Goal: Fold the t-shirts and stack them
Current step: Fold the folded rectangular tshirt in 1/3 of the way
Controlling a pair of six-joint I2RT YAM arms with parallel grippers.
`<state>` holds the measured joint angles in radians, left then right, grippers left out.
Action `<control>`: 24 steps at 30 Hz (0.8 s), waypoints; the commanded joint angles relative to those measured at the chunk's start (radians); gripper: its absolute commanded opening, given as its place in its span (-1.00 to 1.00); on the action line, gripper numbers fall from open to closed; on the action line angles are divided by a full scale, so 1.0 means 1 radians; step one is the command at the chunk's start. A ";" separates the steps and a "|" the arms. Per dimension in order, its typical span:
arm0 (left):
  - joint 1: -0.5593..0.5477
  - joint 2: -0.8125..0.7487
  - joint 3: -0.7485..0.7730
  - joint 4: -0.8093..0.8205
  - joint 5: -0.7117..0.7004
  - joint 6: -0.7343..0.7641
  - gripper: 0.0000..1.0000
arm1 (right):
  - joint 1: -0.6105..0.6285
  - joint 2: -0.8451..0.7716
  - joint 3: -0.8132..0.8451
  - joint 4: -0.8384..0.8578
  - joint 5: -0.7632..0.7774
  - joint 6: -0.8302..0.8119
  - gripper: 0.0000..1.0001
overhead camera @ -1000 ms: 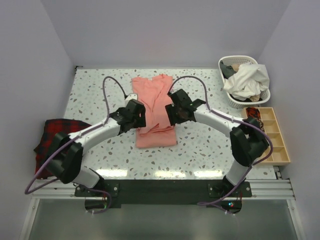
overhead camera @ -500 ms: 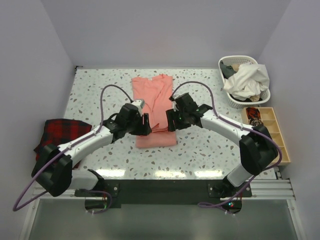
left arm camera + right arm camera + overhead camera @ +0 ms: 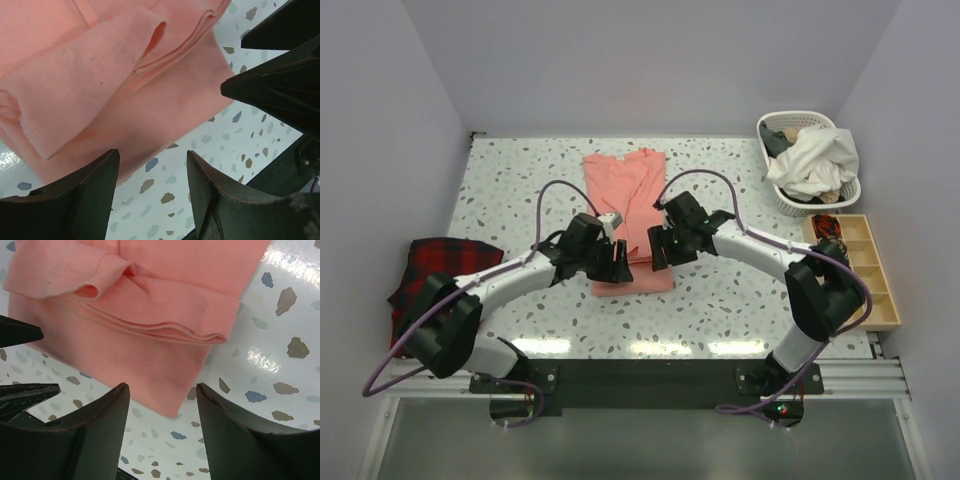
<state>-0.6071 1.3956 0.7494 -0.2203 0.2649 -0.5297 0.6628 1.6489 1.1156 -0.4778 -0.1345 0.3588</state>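
Hovering left gripper (image 3: 616,262) and right gripper (image 3: 657,247) over near end of folded salmon-pink t-shirt (image 3: 626,195); I see both claws spread, gripping nothing, speckled table (image 3: 740,292) beneath.

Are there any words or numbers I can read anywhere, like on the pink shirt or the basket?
None: no word, number or sign can be read in any view.
The pink t-shirt is plain, with no print or tag showing.
The white basket, the wooden tray and the plaid cloth show no labels.
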 commanded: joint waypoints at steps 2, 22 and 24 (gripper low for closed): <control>-0.002 0.071 0.048 0.082 -0.032 0.014 0.22 | 0.004 0.066 0.079 0.016 -0.004 -0.001 0.20; 0.033 0.281 0.261 0.096 -0.437 0.120 0.29 | -0.029 0.334 0.371 -0.015 0.188 -0.101 0.23; 0.043 0.286 0.277 0.079 -0.502 0.142 0.29 | -0.038 0.353 0.397 -0.007 0.203 -0.110 0.24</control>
<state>-0.5900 1.6764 0.9611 -0.1539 -0.0719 -0.4561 0.6483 1.9869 1.4292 -0.4957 -0.0036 0.2874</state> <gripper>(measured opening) 0.640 0.616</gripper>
